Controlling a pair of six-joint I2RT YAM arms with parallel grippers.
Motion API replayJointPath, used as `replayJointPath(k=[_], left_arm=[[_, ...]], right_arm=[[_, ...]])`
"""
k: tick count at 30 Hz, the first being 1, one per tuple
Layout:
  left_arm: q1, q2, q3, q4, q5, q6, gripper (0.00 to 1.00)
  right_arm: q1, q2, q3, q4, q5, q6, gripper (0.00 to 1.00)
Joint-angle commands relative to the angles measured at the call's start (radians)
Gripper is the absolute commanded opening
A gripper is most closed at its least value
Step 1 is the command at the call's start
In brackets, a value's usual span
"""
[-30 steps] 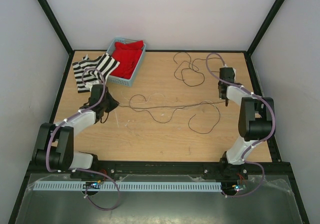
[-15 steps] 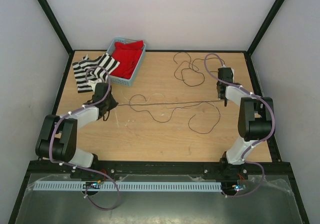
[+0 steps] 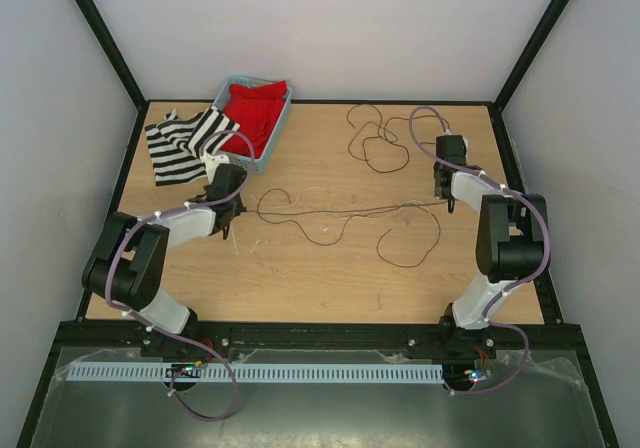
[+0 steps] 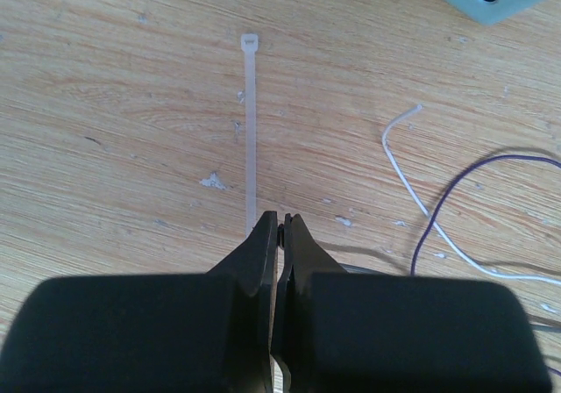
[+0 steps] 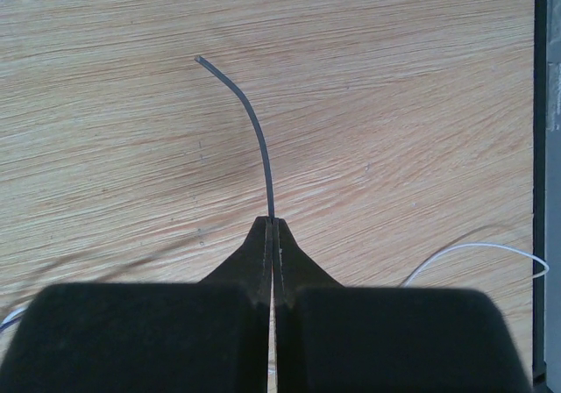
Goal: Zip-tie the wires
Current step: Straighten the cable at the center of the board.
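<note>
Where the wires (image 3: 340,209) lie: on the wooden table (image 3: 330,278), to the right of the blue basket (image 3: 252,162); one dark strand runs almost straight across, and others loop farther back and nearer.
zip tie (image 4: 251,130): flat and straight on the table by the basket's near corner, its head end pointing away from the left gripper (image 4: 279,226) and its tail reaching the fingertips.
left gripper: just nearer than the basket, jaws pressed together; I cannot tell whether the zip tie's tail is pinched.
right gripper (image 5: 273,222): well right of the basket, jaws pinched on one of the wires, whose short end curves out past the tips.
red cloth (image 3: 258,113): inside the basket.
striped cloth (image 3: 180,148): just left of the basket.
</note>
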Motion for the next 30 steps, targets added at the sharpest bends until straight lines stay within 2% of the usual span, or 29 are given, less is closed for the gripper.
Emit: replayJointPath(k=[1, 8, 17, 22, 30], left_arm=[[-0.018, 0.039, 0.048, -0.043, -0.124, 0.082, 0.0], [-0.053, 0.084, 0.083, -0.07, -0.184, 0.144, 0.0], [-0.079, 0.132, 0.134, -0.115, -0.194, 0.175, 0.0], [-0.078, 0.122, 0.143, -0.12, -0.148, 0.182, 0.0], [-0.049, 0.123, 0.179, -0.145, -0.001, 0.116, 0.0]], right_arm=[[-0.004, -0.032, 0.001, 0.003, -0.005, 0.011, 0.0], [-0.004, -0.037, 0.0, 0.006, -0.013, 0.013, 0.0], [-0.004, -0.052, -0.007, 0.004, -0.038, 0.013, 0.0], [-0.005, -0.078, -0.008, 0.004, -0.14, 0.02, 0.0], [-0.005, -0.122, -0.011, 0.003, -0.341, 0.047, 0.11]])
